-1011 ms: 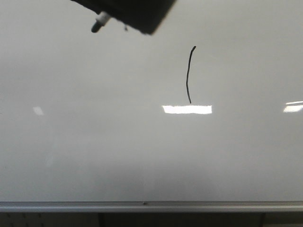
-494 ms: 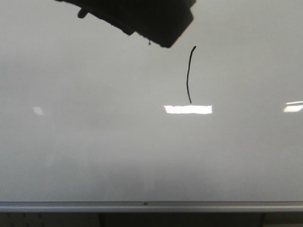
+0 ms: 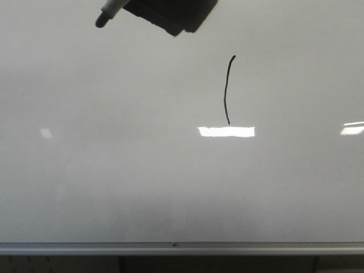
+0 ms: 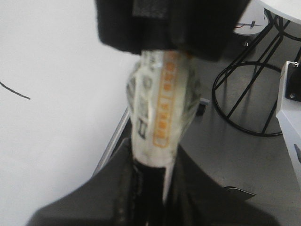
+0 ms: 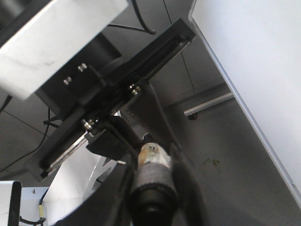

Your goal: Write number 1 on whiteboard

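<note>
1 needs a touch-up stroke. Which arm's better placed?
Left, likely. The left gripper holds the marker, with the whiteboard and the number 1 in its wrist view. The right gripper holds the same marker off the board's edge, over the floor.

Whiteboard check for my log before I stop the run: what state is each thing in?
Whiteboard: glossy, carries one mark.
Number 1: drawn, single curved black stroke.
Marker: uncapped, tip off the board, away from the stroke.
Left gripper: jaws shut on the marker.
Right gripper: jaws shut on the same marker.
</note>
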